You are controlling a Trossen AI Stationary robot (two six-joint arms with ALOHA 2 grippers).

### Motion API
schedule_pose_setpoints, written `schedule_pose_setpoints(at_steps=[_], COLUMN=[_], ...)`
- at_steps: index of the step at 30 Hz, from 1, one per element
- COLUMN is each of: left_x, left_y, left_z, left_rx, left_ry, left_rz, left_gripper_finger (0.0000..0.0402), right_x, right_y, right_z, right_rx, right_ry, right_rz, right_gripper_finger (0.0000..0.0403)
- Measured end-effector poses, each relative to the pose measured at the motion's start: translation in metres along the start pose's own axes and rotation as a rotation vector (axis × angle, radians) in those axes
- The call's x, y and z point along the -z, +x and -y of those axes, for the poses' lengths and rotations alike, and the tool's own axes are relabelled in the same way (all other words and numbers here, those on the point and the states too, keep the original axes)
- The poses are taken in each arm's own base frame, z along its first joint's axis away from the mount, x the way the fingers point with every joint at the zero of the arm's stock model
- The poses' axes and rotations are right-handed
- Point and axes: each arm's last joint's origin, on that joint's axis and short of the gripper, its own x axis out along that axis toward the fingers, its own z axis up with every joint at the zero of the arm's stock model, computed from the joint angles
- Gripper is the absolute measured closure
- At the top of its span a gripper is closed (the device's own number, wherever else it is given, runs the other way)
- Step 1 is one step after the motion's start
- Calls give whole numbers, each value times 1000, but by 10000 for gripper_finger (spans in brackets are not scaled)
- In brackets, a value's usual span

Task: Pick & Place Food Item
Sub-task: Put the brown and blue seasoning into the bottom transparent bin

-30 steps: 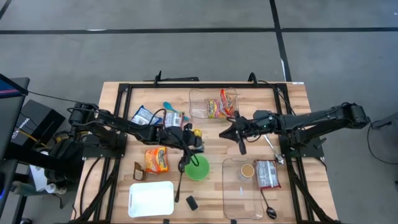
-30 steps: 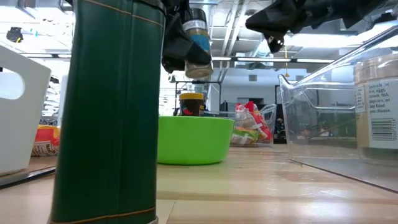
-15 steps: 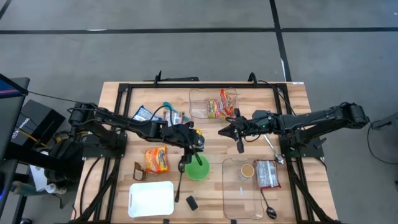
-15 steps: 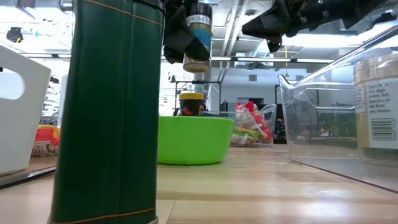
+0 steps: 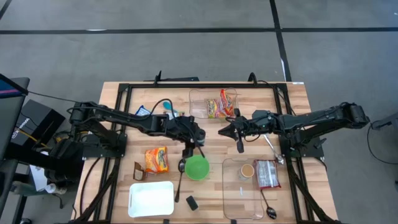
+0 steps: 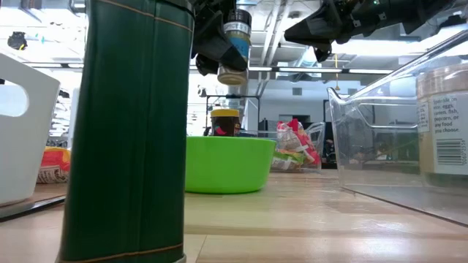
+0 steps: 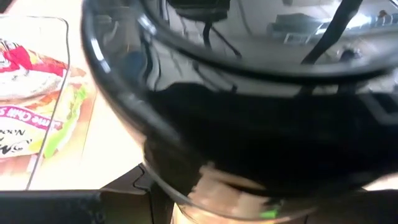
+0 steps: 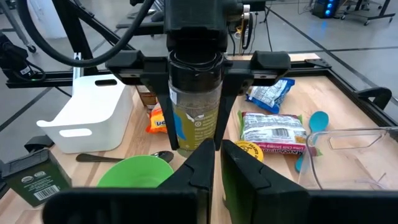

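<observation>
Grey floor (image 5: 186, 56) with dark seams; wooden table (image 5: 298, 93) on it.

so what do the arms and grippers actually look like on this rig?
Both arms are dark, near-black, jointed links with black cables looping along them, mounted on a black frame. The left gripper has a boxy black body with two flat black fingers. The right gripper ends in two dark wedge-shaped fingers. No markings readable.

bowl (image 5: 197, 167) mid-table | spoon (image 5: 180, 174) just left of it | bin (image 5: 151, 198) front-left | box (image 5: 192, 202) right of bin
</observation>
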Motion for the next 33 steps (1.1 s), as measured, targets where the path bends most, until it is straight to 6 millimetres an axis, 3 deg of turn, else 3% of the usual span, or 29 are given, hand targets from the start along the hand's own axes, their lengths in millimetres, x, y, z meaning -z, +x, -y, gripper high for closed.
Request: schedule_pose_setpoints(at_steps=[9, 23, 33], left_x=[-2, -12, -15], left_y=[8, 54, 55], left_z=[2, 2, 1], left_rx=[26, 43, 44], left_ry=[3, 49, 128], left_rz=[33, -102, -103], left_gripper_finger=[219, 219, 219], right_x=[1, 9, 11], right_y=[0, 0, -1], right_z=[0, 0, 0], right_rx=[1, 4, -3], right_ry=[0, 0, 26], right_rz=[-11, -93, -116], right_gripper_finger=[379, 379, 374])
